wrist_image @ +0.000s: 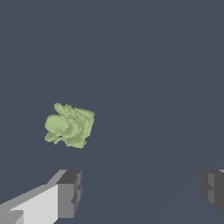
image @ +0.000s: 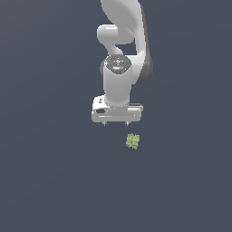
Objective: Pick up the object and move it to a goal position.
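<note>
While the white pincer [image: 116, 123] hangs with its jaws wide apart and empty, the small light-green, lumpy, roughly cube-shaped block [image: 132, 141] lies on the dark worktop [image: 50, 181] nearby, outside the jaws. It looks light, rigid and bumpy; squeezing across two opposite flatter sides seems safest.

I'm seeing the block [image: 132, 141] [wrist_image: 69, 125] lying on the dark floor: small, light green, lumpy, roughly cubic, sitting slightly tilted.
</note>
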`<state>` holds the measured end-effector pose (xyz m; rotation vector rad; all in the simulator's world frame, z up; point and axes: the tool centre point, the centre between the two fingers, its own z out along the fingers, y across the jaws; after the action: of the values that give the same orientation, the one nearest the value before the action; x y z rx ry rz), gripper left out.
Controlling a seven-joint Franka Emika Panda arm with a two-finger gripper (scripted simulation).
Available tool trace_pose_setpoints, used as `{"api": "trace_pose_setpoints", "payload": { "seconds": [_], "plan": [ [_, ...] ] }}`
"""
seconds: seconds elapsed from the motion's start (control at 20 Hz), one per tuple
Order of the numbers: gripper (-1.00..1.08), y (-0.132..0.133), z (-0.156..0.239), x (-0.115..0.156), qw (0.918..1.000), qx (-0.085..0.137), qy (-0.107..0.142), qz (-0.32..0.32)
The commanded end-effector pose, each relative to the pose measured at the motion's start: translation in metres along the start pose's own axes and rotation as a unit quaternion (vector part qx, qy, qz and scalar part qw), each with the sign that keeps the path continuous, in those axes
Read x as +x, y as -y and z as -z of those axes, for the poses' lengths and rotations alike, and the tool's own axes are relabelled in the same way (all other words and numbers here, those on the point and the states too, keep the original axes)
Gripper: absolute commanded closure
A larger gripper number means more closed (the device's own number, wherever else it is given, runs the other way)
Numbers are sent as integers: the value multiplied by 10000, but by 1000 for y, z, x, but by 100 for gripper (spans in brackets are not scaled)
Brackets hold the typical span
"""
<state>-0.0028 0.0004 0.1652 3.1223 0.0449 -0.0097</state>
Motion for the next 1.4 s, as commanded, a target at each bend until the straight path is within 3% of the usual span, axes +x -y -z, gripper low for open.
{"api": "trace_pose_setpoints", "payload": {
  "seconds": [0.0, 0.6, 0.95, 1.35],
  "plan": [
    [-92, 0, 0, 0, 10000, 0, 0, 0],
    [-92, -23, -18, -13, 9993, -78, 263, -241],
    [-92, -11, -23, -8, 9991, -67, 228, -360],
    [-92, 24, -41, 6, 9972, -21, 128, -743]
  ]
}}
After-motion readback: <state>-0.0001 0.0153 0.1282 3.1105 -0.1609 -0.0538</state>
